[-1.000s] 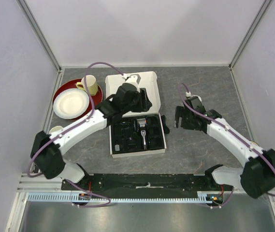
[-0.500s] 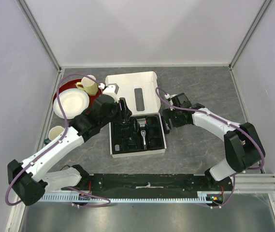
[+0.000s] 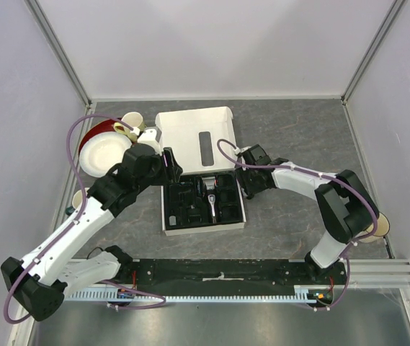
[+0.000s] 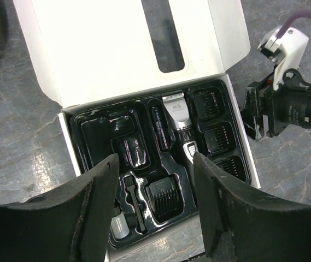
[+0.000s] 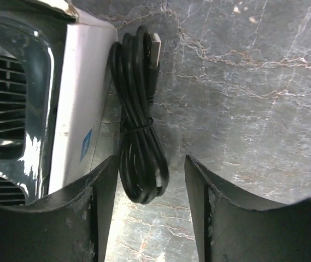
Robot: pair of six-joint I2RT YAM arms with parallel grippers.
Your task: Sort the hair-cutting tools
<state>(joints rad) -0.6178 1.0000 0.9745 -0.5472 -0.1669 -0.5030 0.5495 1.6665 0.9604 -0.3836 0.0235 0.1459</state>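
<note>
The black-and-silver clipper (image 4: 178, 117) lies in the black tray of the open white box (image 3: 167, 225). Comb attachments (image 4: 208, 102) fill the pockets around it, and the thin brush (image 4: 133, 199) lies at the tray's front left. The coiled black cord (image 5: 139, 125) lies on the table against the box's right wall. My left gripper (image 4: 154, 164) is open and empty, held above the tray. In the top view it (image 3: 168, 164) is at the tray's back left corner. My right gripper (image 5: 151, 164) is open, its fingers either side of the cord's near end. In the top view it (image 3: 250, 182) is by the box's right side.
The box's white lid (image 3: 190, 133) lies flat behind the tray. A red plate (image 3: 88, 138) with a white bowl (image 3: 106, 153) and a yellow cup (image 3: 131, 121) are at back left. One cup (image 3: 77, 198) sits at the left edge, another (image 3: 382, 225) at the right.
My left gripper has pulled back from over the lid to the tray's back left corner. My right gripper has moved left to the box's right side, over the cord.
</note>
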